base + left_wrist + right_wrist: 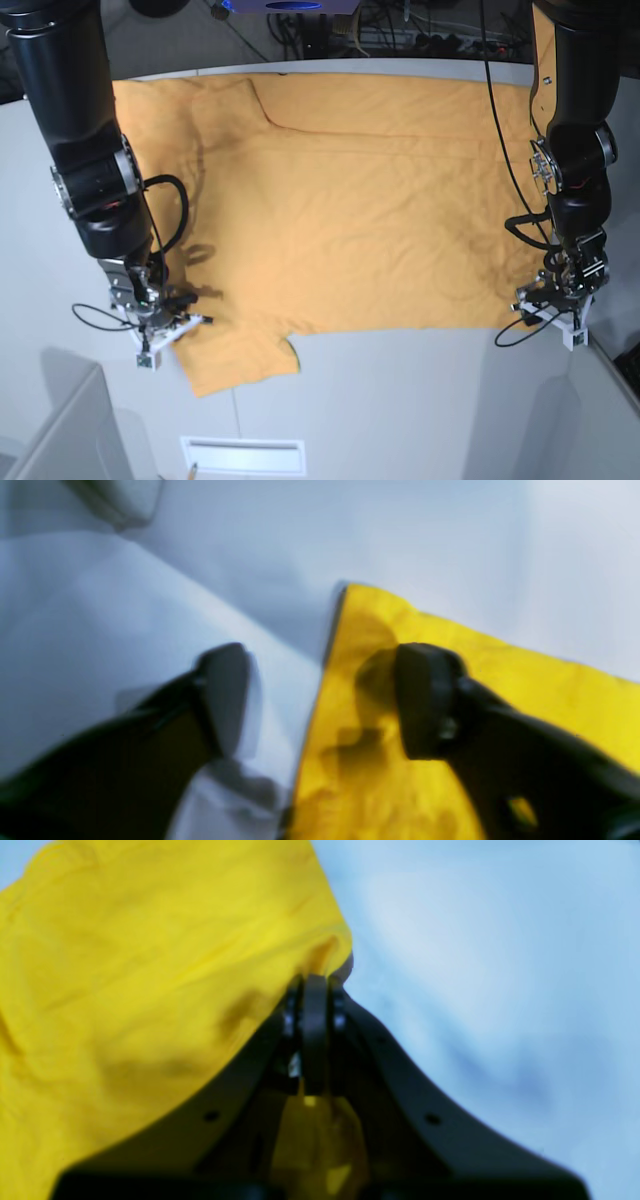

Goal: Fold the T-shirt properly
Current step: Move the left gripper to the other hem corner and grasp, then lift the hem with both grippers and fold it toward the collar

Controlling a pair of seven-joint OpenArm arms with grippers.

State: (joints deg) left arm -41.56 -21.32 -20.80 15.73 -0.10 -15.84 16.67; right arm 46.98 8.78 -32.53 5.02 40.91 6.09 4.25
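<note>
T-shirt [350, 200] spread flat and wide across white table [400, 400], collar toward left edge, one sleeve hanging down at near side. Right gripper [316, 985] at near right corner of T-shirt, jaws pressed together with a pinch of yellow fabric caught between them, cloth bunched up around the tips. Left gripper [320, 700] at opposite near corner of T-shirt, jaws spread wide, holding nothing; one fingertip [425, 700] over fabric, other over bare table just beside cloth edge.
</note>
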